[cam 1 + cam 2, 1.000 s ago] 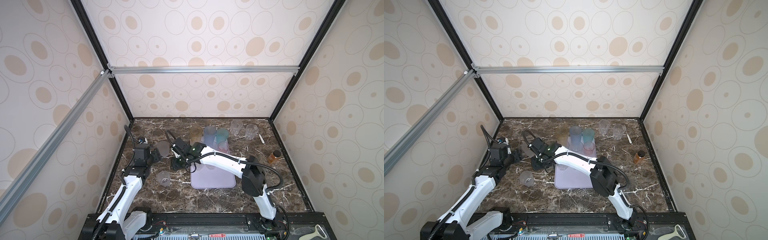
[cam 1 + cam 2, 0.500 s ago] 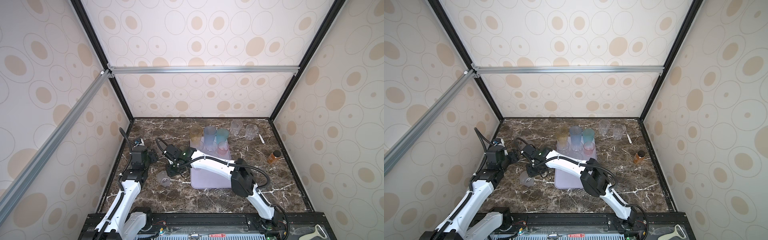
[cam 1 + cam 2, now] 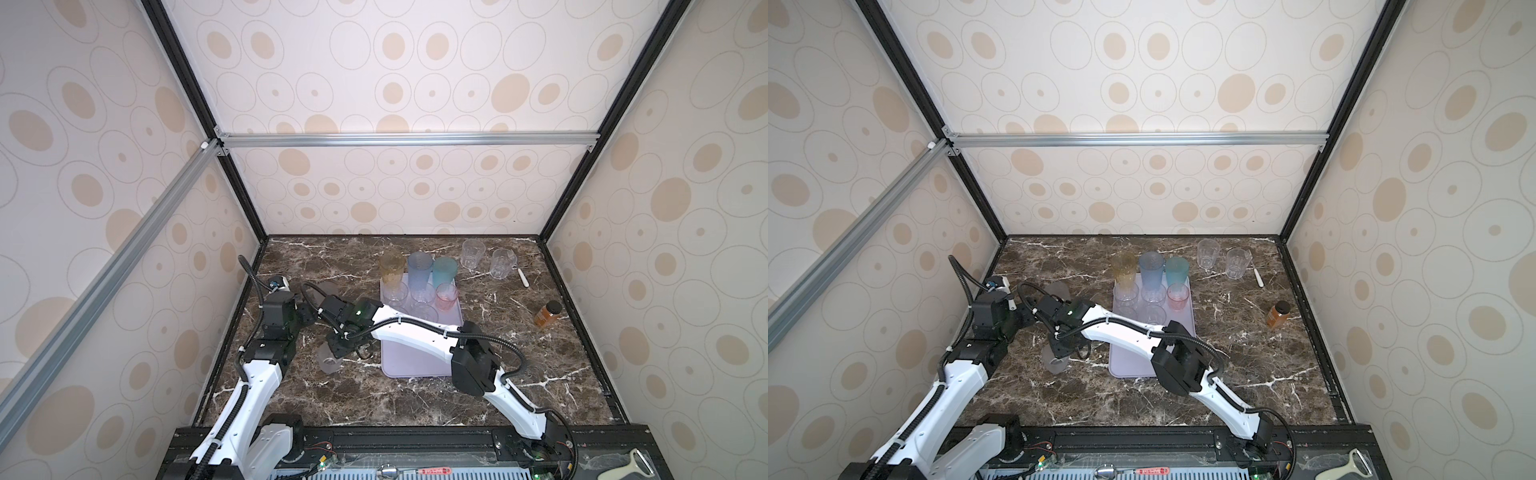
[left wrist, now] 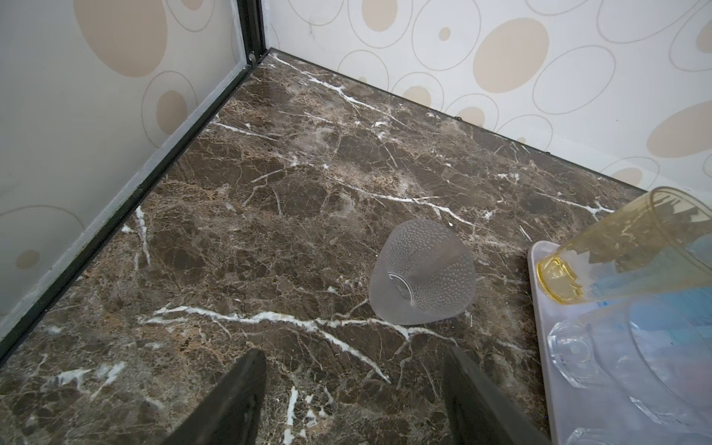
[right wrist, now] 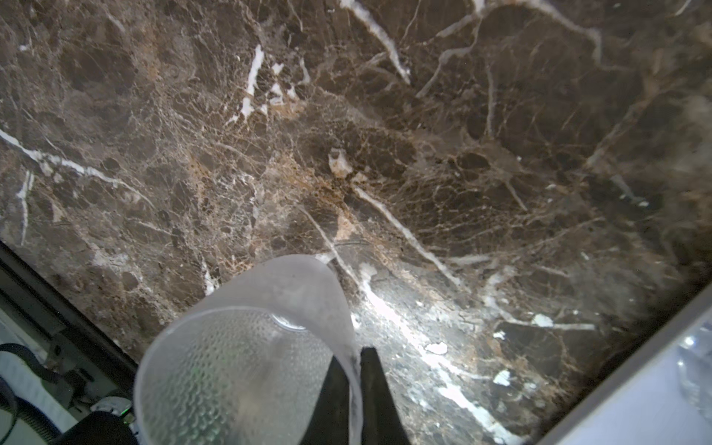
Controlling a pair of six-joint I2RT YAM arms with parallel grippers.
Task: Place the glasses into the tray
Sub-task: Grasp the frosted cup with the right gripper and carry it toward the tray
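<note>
My right gripper (image 5: 352, 356) is shut on the rim of a short frosted glass (image 5: 246, 366), one finger inside and one outside the wall. That glass (image 3: 326, 362) is left of the lavender tray (image 3: 415, 361), near the marble. Amber (image 3: 390, 268), grey-blue (image 3: 419, 270), teal (image 3: 444, 272), pink (image 3: 446, 297) and clear glasses (image 3: 395, 293) fill the tray's far end. A second frosted glass (image 4: 424, 277) lies on its side on the table ahead of my left gripper (image 4: 354, 362), which is open and empty. Two clear glasses (image 3: 472, 253) stand at the back right.
An amber bottle (image 3: 548, 313) with a dark cap stands near the right wall. A small white utensil (image 3: 523, 277) lies beside the back-right glasses. My two arms are close together left of the tray, and the left wall's black frame (image 4: 115, 215) runs beside the left gripper.
My right gripper moved from near the tray's left edge toward the front left, came down on the frosted glass and shut on its rim. The left arm drew back slightly.
</note>
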